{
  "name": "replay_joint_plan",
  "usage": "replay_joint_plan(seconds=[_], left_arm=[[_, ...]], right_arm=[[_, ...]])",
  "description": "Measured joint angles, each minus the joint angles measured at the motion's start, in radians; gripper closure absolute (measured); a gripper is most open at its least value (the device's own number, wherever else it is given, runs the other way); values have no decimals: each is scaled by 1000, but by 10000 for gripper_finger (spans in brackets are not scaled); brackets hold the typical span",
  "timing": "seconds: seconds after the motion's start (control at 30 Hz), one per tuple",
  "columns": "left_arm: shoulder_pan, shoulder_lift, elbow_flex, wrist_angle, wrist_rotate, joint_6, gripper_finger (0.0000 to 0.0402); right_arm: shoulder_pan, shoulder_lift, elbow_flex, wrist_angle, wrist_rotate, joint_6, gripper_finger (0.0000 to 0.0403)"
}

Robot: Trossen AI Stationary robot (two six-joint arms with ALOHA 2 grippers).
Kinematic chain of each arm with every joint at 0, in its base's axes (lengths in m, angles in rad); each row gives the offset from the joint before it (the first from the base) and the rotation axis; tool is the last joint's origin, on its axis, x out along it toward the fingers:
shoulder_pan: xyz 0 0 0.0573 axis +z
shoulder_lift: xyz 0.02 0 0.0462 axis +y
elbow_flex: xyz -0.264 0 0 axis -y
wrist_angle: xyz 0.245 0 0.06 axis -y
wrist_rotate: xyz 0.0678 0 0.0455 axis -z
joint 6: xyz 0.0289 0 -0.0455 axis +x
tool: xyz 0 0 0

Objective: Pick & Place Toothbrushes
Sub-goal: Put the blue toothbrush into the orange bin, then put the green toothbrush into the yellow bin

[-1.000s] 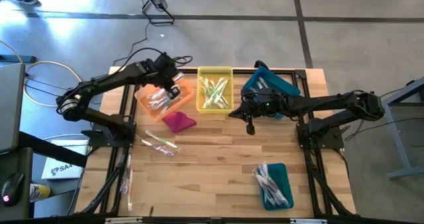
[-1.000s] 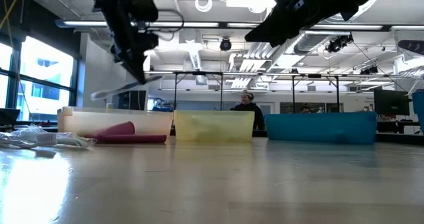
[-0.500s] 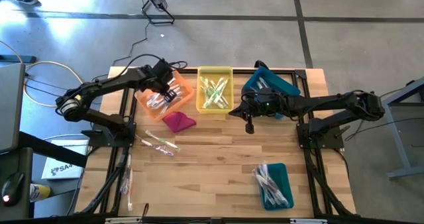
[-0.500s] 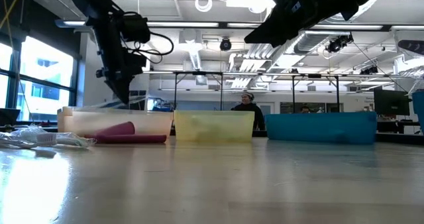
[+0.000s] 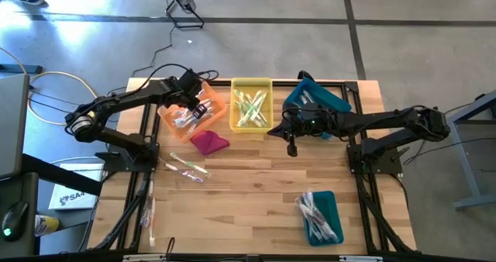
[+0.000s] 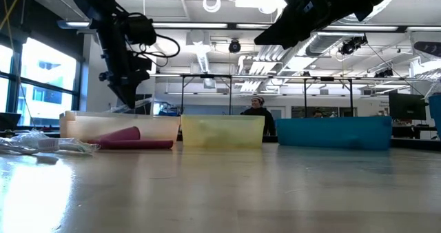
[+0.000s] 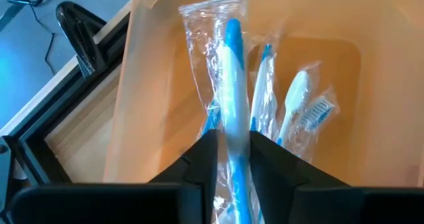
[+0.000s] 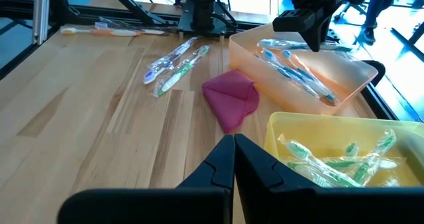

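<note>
High view: the left gripper [image 5: 195,107] hangs over the orange bin [image 5: 172,122]. Left wrist view: a wrapped blue toothbrush [image 7: 233,141] sits between its fingers; parting them wider should drop it cleanly. Right wrist view: the right gripper [image 8: 234,159] waits, pinched together.

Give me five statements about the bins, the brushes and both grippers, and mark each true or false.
1. The left gripper is over the orange bin. True.
2. The yellow bin holds blue toothbrushes. False: its toothbrushes are green.
3. The magenta cloth lies inside the orange bin. False: it lies on the table beside it.
4. The right gripper is shut and empty. True.
5. A wrapped blue toothbrush sits between the left gripper's fingers. True.
</note>
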Motion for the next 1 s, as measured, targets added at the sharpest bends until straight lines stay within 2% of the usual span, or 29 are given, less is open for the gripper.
replay_joint_plan(seconds=[0.2,0.53,0.7,0.83,1.0], left_arm=[[0,0,0,6,0,0,296],[0,0,0,6,1,6,293],[-2,0,0,29,24,126,293],[-42,-3,0,65,26,220,293],[-144,-14,0,64,18,243,293]], right_arm=[[0,0,0,0,0,0,401],[0,0,0,0,0,0,401],[0,0,0,0,1,0,401],[0,0,0,0,2,0,401],[0,0,0,0,2,0,401]])
